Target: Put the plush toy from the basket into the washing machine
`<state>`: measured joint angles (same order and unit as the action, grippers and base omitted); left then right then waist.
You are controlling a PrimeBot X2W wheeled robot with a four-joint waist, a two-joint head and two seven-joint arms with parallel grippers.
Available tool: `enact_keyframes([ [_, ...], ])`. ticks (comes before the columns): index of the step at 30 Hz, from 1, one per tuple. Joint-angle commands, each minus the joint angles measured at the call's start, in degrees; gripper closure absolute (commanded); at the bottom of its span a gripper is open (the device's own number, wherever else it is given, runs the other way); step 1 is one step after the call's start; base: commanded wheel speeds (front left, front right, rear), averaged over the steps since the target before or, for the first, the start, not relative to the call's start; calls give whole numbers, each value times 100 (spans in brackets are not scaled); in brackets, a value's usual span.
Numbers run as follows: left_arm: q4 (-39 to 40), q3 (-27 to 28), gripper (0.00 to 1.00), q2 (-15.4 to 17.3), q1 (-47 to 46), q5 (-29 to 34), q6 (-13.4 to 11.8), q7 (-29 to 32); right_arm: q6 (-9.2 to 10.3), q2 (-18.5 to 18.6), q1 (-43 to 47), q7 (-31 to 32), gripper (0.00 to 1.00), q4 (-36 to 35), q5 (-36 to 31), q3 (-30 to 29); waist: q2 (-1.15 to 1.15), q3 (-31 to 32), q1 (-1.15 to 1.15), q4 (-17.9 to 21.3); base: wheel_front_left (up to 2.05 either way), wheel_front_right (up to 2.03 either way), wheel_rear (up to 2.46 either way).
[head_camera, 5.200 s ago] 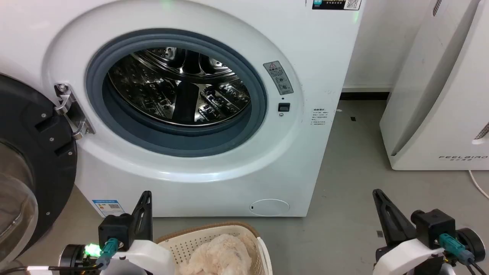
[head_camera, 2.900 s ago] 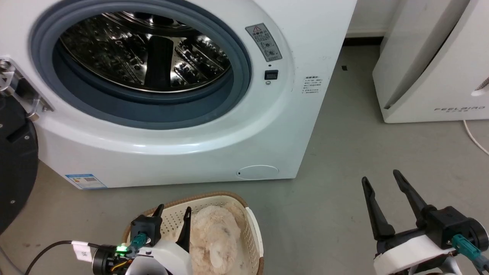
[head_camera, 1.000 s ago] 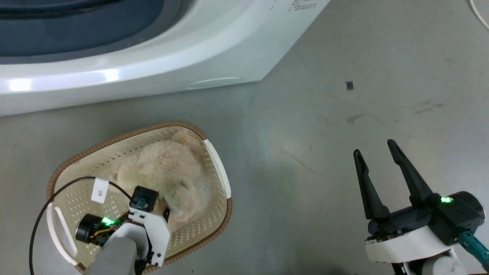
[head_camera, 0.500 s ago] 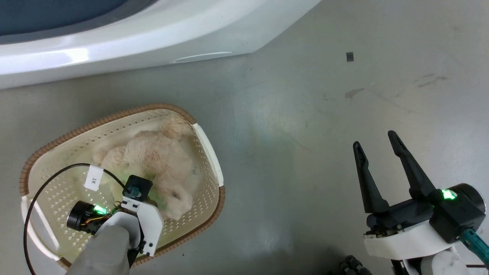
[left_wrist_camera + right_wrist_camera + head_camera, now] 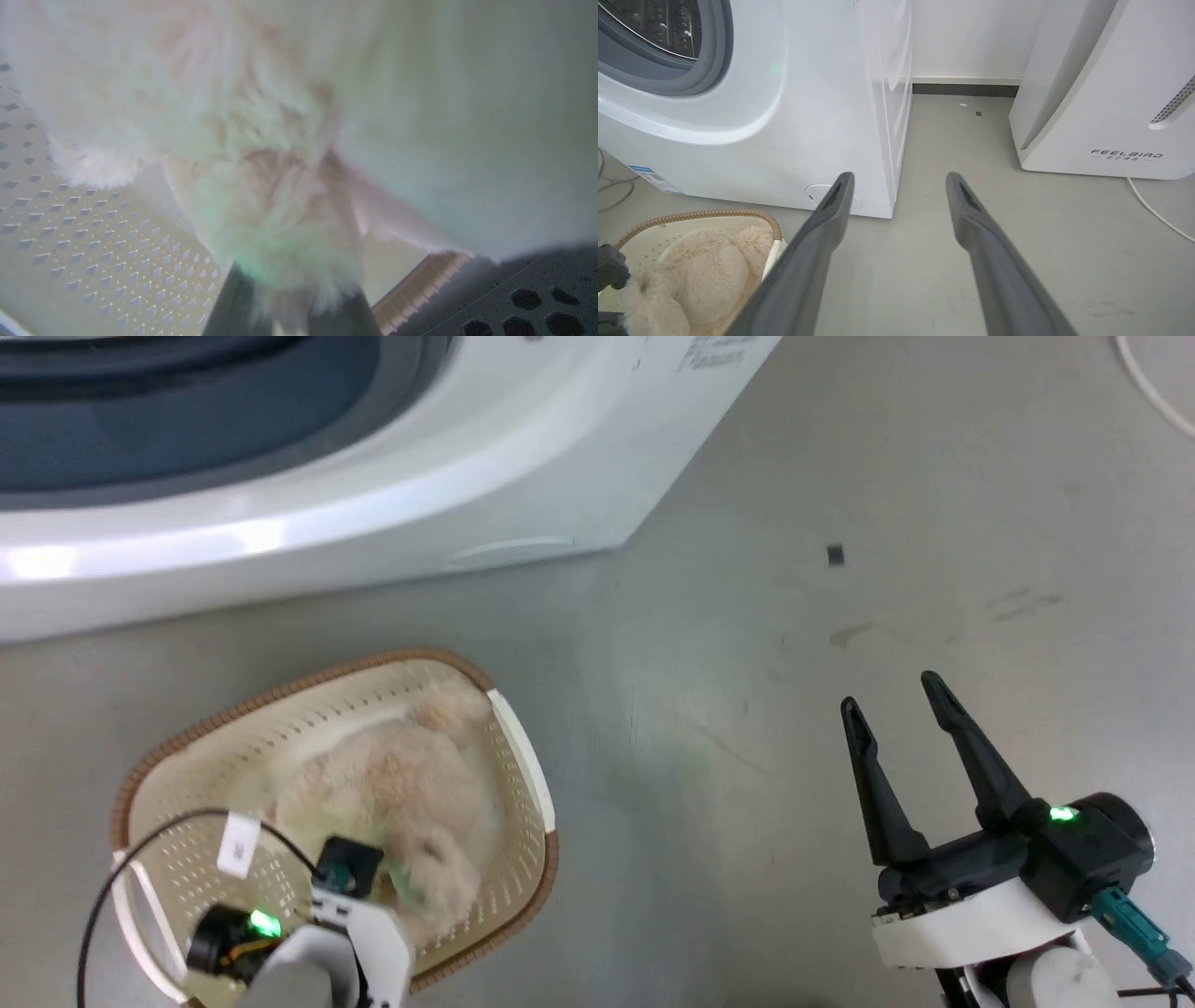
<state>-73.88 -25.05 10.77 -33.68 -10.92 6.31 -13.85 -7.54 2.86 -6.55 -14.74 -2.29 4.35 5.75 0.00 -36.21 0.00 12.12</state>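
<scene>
Our left gripper (image 5: pixel 287 303) tips down into basket (image 5: pixel 527 775), pinching plush toy (image 5: pixel 401 784) fur; right gripper (image 5: pixel 889 693) hovers near-right w/ fingers wide apart, empty.

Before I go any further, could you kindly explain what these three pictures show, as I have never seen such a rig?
This is a wheeled robot with two arms, each ending in a two-fingered tool. One picture comes from its head camera, looking down; the other two come from a camera on each wrist. On the grey floor the basket stands before the washing machine. The left tool is inside the basket, shut on the plush toy. The right tool hangs open above the floor, holding nothing. The white box is another appliance.
</scene>
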Motion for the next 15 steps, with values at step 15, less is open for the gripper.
enact_keyframes([
  [15, 1811, 323, 100, -59, 1526, -243, -177, -114, 5, 1, 470, -26, 0, 468, -47, -62, 0, 1917, 0, -432, 0, 0, 0],
])
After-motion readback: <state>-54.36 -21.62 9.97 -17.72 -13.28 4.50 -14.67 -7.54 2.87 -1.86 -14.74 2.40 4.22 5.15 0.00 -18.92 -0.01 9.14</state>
